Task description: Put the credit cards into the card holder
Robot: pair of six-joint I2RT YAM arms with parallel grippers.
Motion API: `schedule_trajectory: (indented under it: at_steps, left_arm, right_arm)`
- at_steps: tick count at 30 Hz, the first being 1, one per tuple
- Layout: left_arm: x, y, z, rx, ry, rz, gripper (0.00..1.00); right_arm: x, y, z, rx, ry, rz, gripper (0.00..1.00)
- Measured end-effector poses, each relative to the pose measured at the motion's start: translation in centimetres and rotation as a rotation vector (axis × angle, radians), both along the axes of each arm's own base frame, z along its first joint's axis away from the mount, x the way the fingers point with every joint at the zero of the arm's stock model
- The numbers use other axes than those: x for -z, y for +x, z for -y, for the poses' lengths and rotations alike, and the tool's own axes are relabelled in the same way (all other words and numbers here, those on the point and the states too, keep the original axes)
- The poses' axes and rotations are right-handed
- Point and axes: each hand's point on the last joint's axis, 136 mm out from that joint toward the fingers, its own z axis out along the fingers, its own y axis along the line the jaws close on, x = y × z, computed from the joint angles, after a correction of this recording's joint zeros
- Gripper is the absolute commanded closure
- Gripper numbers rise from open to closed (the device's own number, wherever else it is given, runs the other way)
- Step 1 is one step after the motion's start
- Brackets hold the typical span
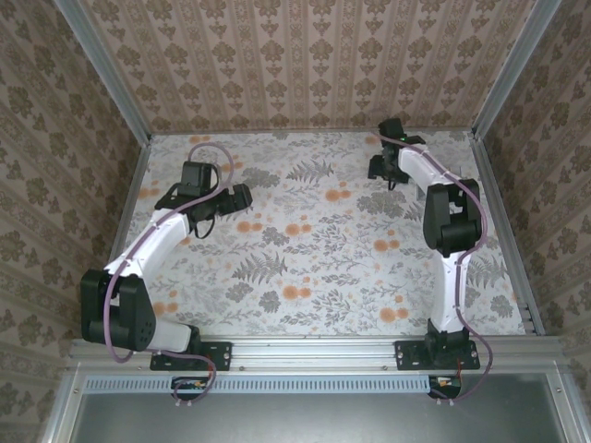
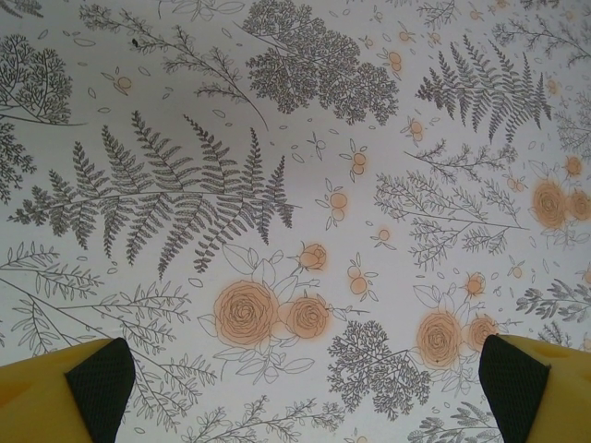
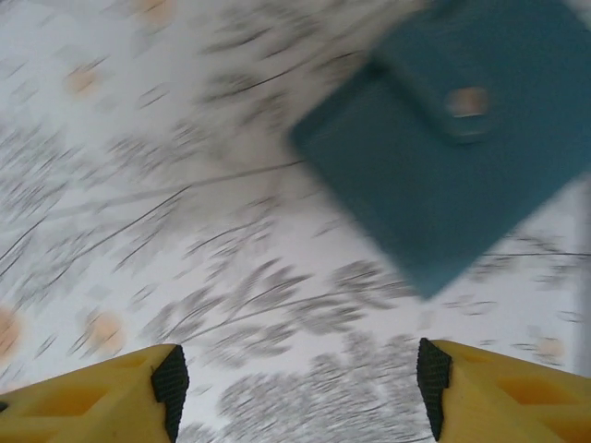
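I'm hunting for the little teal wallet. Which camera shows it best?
The right wrist view: the teal card holder lies closed at upper right, snap visible, though blurred. From overhead, the right claw hangs over that far corner and I cannot tell the holder from it. The left wrist view looks down on flowered tablecloth.

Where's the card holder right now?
In the right wrist view, the teal card holder lies flat on the floral table at the frame's upper right, beyond the open right end effector and clear of its fingers.
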Motion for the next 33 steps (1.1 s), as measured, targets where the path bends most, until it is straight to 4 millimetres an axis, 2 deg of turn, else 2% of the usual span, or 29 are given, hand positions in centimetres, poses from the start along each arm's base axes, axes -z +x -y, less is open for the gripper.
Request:
schedule_trajectory:
  at_steps: [2,4,7,13,24,26,33]
  left_arm:
    - [0.1,-0.2,0.0,-0.005,-0.005,0.000,0.00]
    - [0.1,-0.4,0.0,-0.003,-0.013,0.005,0.00]
    - [0.0,-0.5,0.1,-0.003,-0.018,0.009,0.00]
    - [-0.3,-0.5,0.1,-0.004,-0.021,0.018,0.00]
    - [-1.3,-0.7,0.0,-0.006,-0.030,0.045,0.01]
    - [-1.4,-0.8,0.1,-0.004,-0.030,0.047,0.01]
    - [-1.7,-0.9,0.2,-0.001,-0.033,0.056,0.01]
  right_arm:
    - [0.0,0.0,1.8,0.117,0.012,0.014,0.32]
    - [-0.1,0.1,2.7,0.214,0.034,0.033,0.33]
    - [0.2,0.5,2.7,0.312,0.081,0.057,0.37]
    - [2.7,0.6,2.6,0.469,0.143,0.048,0.37]
    - [3.8,1.2,4.0,0.620,0.204,0.109,0.43]
    - [4.0,1.4,4.6,0.643,0.221,0.123,0.49]
    - [3.8,2.8,5.6,0.685,0.309,0.185,0.82]
